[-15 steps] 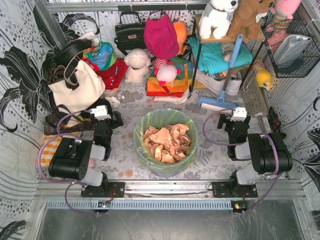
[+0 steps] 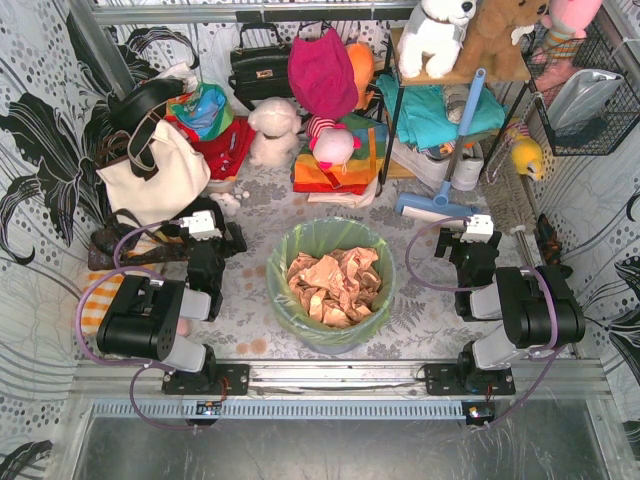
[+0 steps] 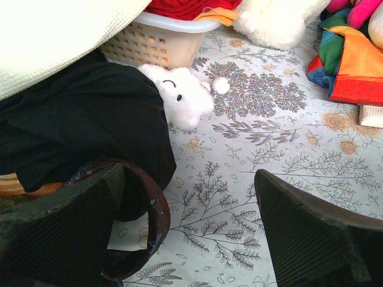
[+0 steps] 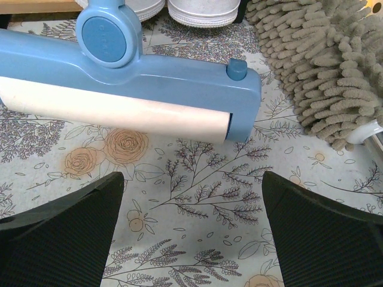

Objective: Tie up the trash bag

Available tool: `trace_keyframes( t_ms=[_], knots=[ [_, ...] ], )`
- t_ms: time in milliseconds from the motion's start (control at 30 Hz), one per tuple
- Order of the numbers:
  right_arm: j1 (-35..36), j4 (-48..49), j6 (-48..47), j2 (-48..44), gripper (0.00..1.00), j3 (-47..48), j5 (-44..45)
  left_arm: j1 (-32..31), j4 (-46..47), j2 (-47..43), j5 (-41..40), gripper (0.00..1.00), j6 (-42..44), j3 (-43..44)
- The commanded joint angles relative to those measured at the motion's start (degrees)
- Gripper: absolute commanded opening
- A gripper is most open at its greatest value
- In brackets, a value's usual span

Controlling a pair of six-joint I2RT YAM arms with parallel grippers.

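The trash bag [image 2: 300, 243], thin light-green plastic, lines a round bin in the middle of the floor between the two arms, its mouth wide open. Crumpled tan paper [image 2: 335, 285] fills it. My left gripper [image 2: 222, 238] rests low to the bag's left, apart from it; in the left wrist view it [image 3: 191, 230] stands open over bare floral floor. My right gripper [image 2: 458, 240] rests to the bag's right, also apart; in the right wrist view it [image 4: 192, 230] is open with nothing between its fingers. Neither wrist view shows the bag.
A black bag [image 3: 78, 125] and its brown strap [image 3: 149, 221] lie against my left finger, with a small white plush [image 3: 182, 95] and a basket [image 3: 158, 42] beyond. A blue roller head [image 4: 131, 72] and a tan mop pad [image 4: 323, 66] lie ahead of my right gripper. Bags, toys and clothes crowd the back.
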Motion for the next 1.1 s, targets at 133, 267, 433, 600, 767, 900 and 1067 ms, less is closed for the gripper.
trace_keyframes(
  t_ms=[133,267,433,600,767,900,1067],
  knots=[
    [-0.2,2.3,0.6,0.3,0.97,0.9,0.1,0.5,2.4,0.0,0.4,0.98,0.2,1.0],
    [-0.2,2.3,0.7,0.3,0.97,0.9,0.1,0.5,2.4,0.0,0.4,0.98,0.2,0.9],
    [-0.2,2.4,0.8,0.2,0.97,0.9,0.1,0.7,2.4,0.0,0.5,0.98,0.1,1.0],
    [-0.2,2.3,0.8,0.3,0.97,0.9,0.1,1.1,2.5,0.0,0.1,0.98,-0.5,0.8],
    [-0.2,2.3,0.8,0.2,0.97,0.9,0.1,1.0,2.4,0.0,0.1,0.98,-0.5,0.9],
    [-0.2,2.3,0.8,0.2,0.97,0.9,0.1,1.1,2.5,0.0,0.0,0.98,-0.4,0.9],
    [-0.2,2.3,0.6,0.3,0.97,0.9,0.1,1.1,2.7,0.0,-0.1,0.98,-0.1,0.8]
  ],
)
